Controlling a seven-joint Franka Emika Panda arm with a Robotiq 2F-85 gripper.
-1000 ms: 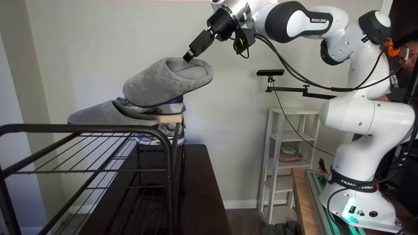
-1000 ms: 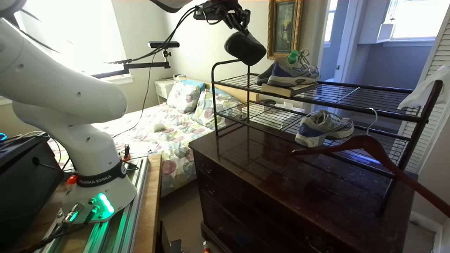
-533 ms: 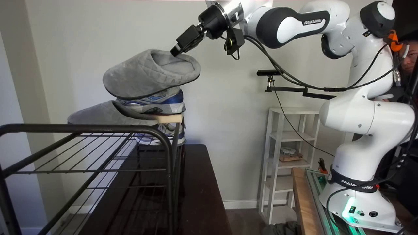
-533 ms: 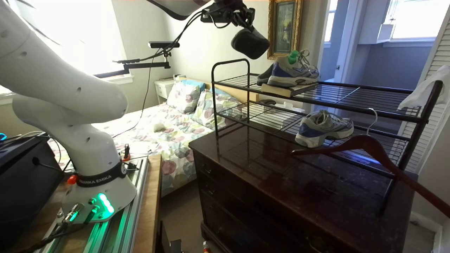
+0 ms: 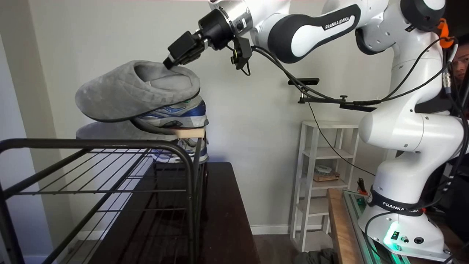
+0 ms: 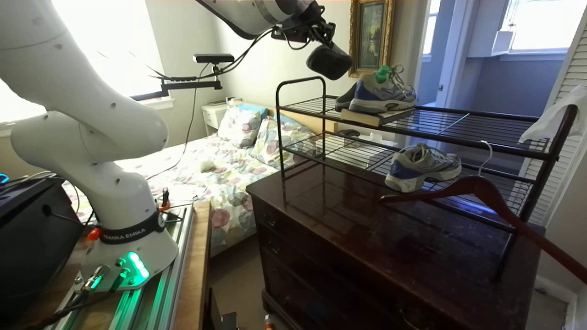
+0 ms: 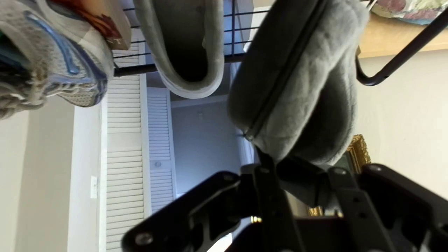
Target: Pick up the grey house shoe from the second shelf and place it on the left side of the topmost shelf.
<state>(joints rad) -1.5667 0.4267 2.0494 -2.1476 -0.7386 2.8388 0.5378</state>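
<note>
The black end effector (image 5: 169, 62), pinched closed, holds the soft grey fabric slipper (image 5: 132, 93), toe dipped, above the black-wire topmost shelf (image 6: 486, 132).

In an exterior view I see the hanger (image 6: 481, 184) cut off beyond the right edge of the desk (image 6: 435, 238). The grey house shoe (image 5: 135, 91) hides part of the upper sneaker (image 5: 179, 113); in my wrist view the hand (image 7: 281, 165) is blurred.
</note>
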